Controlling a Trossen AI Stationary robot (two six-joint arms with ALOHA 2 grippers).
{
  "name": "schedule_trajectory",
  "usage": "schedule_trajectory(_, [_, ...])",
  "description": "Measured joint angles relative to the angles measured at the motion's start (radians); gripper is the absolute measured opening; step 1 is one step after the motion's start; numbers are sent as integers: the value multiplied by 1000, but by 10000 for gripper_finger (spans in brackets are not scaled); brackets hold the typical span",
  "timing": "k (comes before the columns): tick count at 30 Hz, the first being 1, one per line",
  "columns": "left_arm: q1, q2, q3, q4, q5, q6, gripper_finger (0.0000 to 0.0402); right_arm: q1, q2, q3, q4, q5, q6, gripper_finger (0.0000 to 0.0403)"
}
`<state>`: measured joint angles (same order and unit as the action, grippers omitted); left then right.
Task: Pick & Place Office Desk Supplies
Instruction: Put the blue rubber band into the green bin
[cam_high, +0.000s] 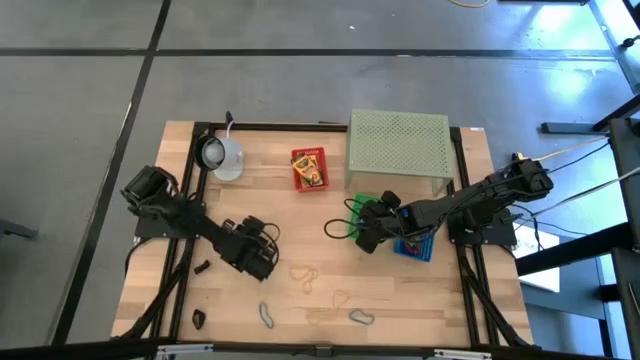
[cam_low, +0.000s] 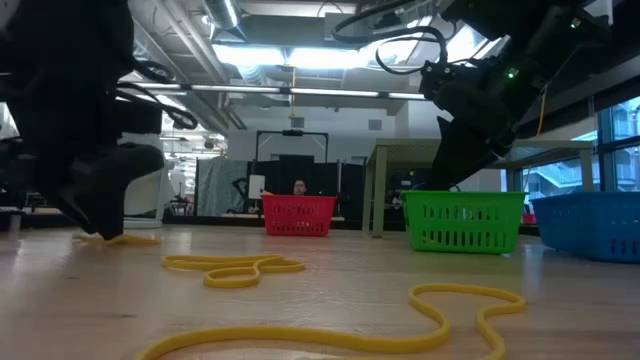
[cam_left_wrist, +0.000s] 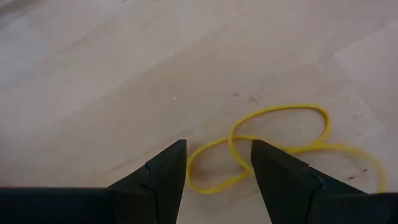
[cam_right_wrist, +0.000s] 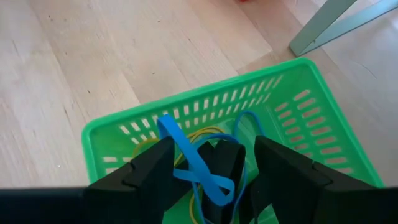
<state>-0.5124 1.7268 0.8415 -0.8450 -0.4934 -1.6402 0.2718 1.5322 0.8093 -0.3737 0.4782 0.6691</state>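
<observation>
The left gripper (cam_left_wrist: 214, 165) has jaws wide apart over a yellow rubber band (cam_left_wrist: 273, 140) just ahead of them. The right gripper (cam_right_wrist: 211, 165), jaws wide, hangs above the green basket (cam_right_wrist: 124, 134); a blue band (cam_right_wrist: 186, 155) lies between them.

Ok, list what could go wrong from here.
1. The blue band hangs between the open right claw fingers over the green basket; it may snag and lift out.
2. The left claw is open above a yellow band lying flat on the table; its fingers may slide over it.
</observation>
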Motion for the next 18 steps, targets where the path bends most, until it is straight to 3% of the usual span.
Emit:
schedule_trajectory(7, [6,-1,-28,59,9,0,160,0,0,0,0,0,-4,226])
schedule_trajectory(18, [-37,5,-28,89,-2,13,14,0,-15,1,-17,-45,-5,217])
